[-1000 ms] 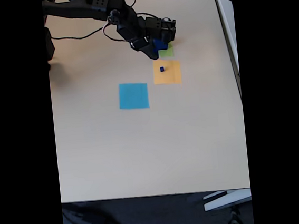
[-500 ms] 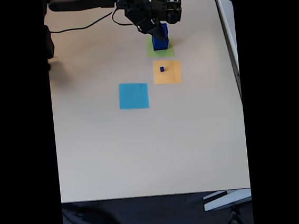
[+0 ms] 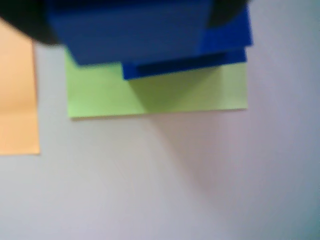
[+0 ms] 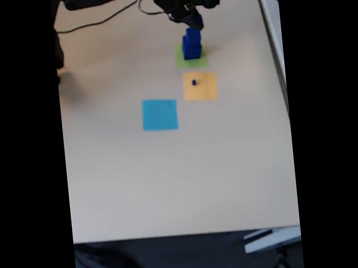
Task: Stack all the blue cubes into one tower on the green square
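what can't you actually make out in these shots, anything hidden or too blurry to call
- Gripper, fixed view: small and dark above the tower; open or shut cannot be told.
- Tower's cube count: the wrist view is blurred and its top edge cuts off the blue cubes.
- Green square: the cubes cover part of it in both views.
- Small cube on the orange square, fixed view: too tiny for detail.
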### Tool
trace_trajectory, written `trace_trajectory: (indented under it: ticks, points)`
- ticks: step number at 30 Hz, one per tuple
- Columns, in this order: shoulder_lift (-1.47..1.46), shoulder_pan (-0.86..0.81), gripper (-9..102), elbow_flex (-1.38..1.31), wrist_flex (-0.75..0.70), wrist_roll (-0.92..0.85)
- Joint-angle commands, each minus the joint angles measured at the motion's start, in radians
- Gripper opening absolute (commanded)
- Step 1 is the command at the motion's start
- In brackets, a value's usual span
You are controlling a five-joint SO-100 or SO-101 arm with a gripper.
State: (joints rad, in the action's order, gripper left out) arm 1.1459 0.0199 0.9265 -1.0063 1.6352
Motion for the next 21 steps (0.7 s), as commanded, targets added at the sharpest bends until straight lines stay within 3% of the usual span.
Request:
trace_trajectory:
  ticks: [1,21]
  points:
    - [0.000,0.012,0,-0.092,-0.012,0.002]
    - [-0.107,0.051,0,-0.222,-0.152,-0.006]
